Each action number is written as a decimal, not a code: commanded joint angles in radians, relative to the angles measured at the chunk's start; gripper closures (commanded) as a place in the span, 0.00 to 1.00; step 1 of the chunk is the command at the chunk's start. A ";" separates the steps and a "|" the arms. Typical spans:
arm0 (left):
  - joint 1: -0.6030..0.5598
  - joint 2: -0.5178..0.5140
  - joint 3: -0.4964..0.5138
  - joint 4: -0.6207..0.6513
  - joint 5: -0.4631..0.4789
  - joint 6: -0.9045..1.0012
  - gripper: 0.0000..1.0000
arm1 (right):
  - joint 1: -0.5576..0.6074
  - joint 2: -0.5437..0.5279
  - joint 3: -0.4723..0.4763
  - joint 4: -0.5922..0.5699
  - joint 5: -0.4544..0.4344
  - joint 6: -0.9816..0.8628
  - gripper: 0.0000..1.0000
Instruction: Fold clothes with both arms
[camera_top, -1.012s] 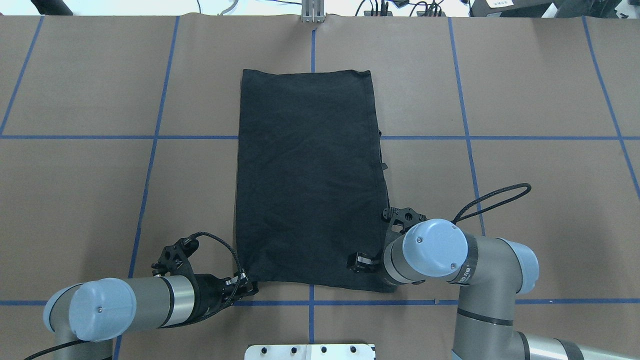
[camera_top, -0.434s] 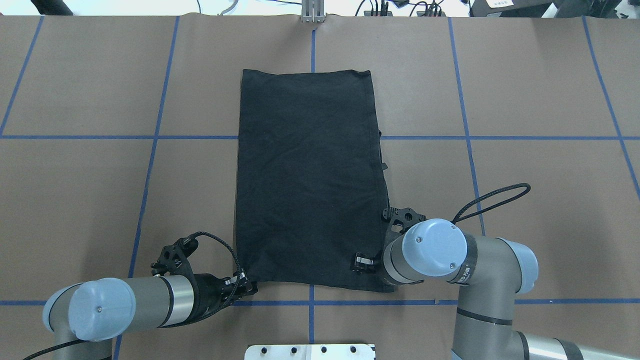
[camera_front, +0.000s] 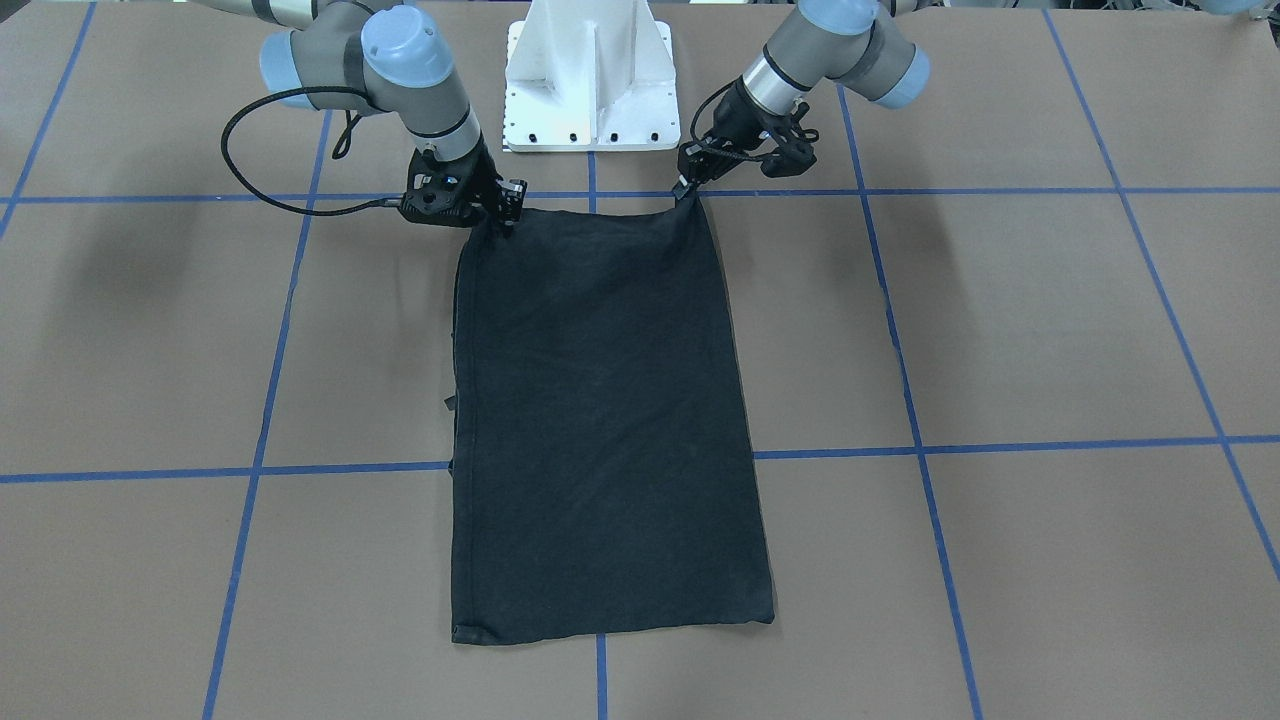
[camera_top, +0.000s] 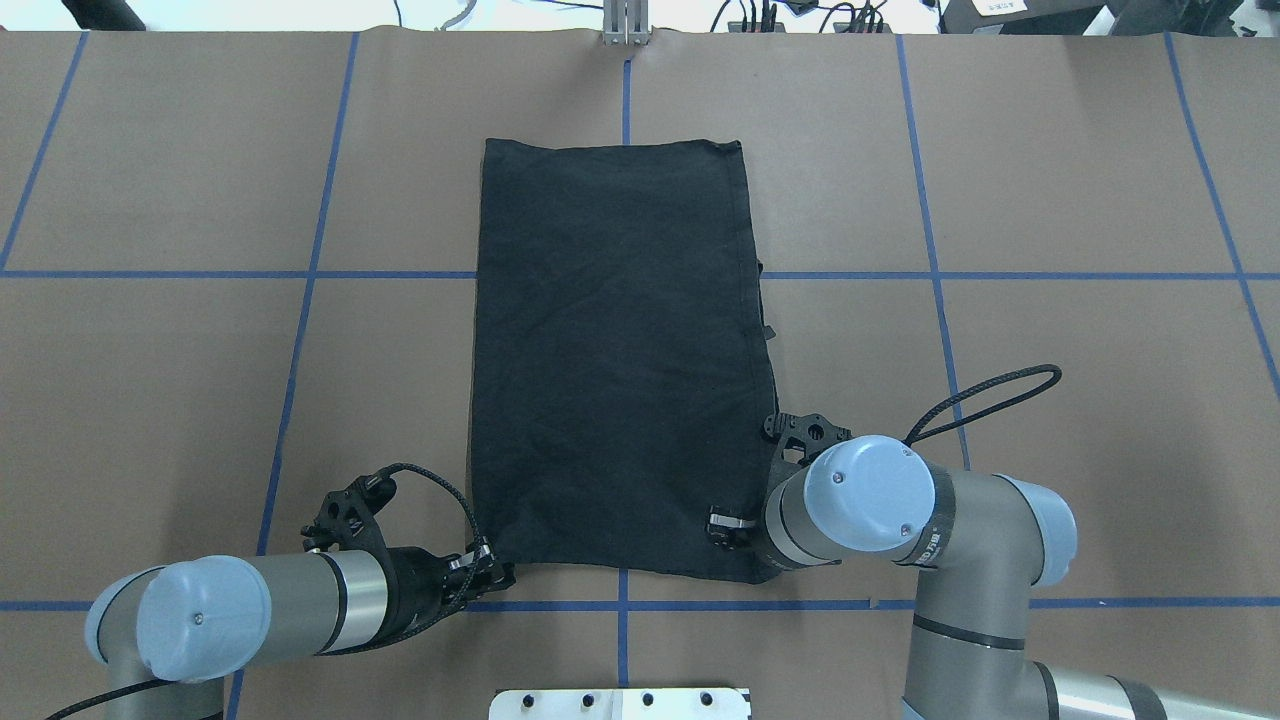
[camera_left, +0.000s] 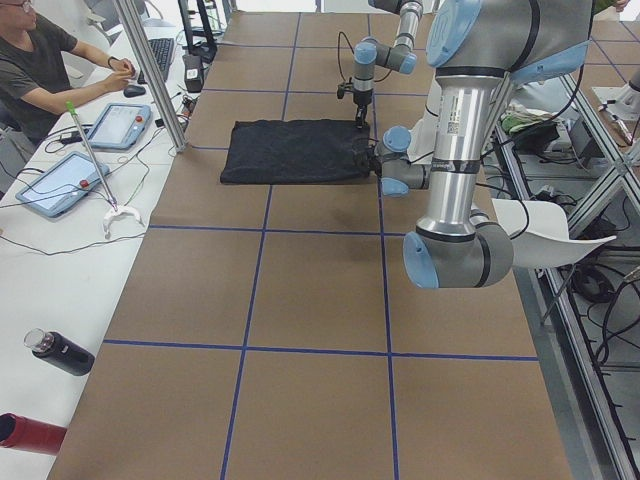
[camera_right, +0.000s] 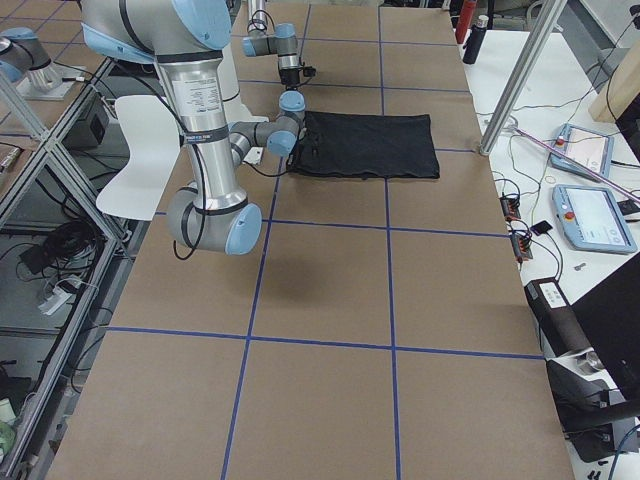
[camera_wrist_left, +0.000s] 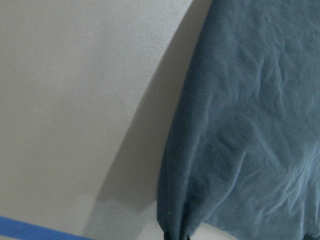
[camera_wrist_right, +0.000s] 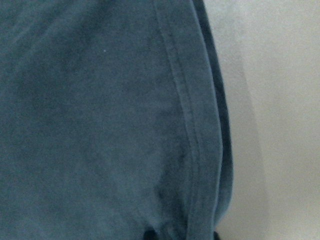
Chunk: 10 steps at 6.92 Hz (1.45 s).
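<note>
Shirt (camera_top: 615, 360) lies flat as a long strip; my left fingers (camera_top: 495, 575) pinch one near corner and my right fingers are closing on the other, so I can likely carry that edge toward the far hem.

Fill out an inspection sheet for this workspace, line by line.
Surface: brown paper-covered table with a blue tape grid, flat.
Job's things: black short-sleeved T-shirt folded into a long rectangle, plain side up, no print showing.
Clutter: nothing seen.
Grippers: left gripper shut on the shirt's near left corner; right gripper closing on its near right corner.
Cables: black braided cables loop free beside each wrist.
Surroundings: white pedestal base between the arms; a person seated at a side bench with teach pendants.
</note>
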 joint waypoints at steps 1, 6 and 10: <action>0.001 -0.001 0.000 0.000 0.000 0.000 1.00 | 0.003 0.003 0.003 0.001 -0.002 0.002 1.00; -0.008 0.032 -0.075 0.000 0.000 0.008 1.00 | 0.030 -0.043 0.078 0.015 0.117 -0.020 1.00; 0.062 0.072 -0.224 0.171 -0.008 0.008 1.00 | 0.030 -0.122 0.166 0.013 0.328 -0.023 1.00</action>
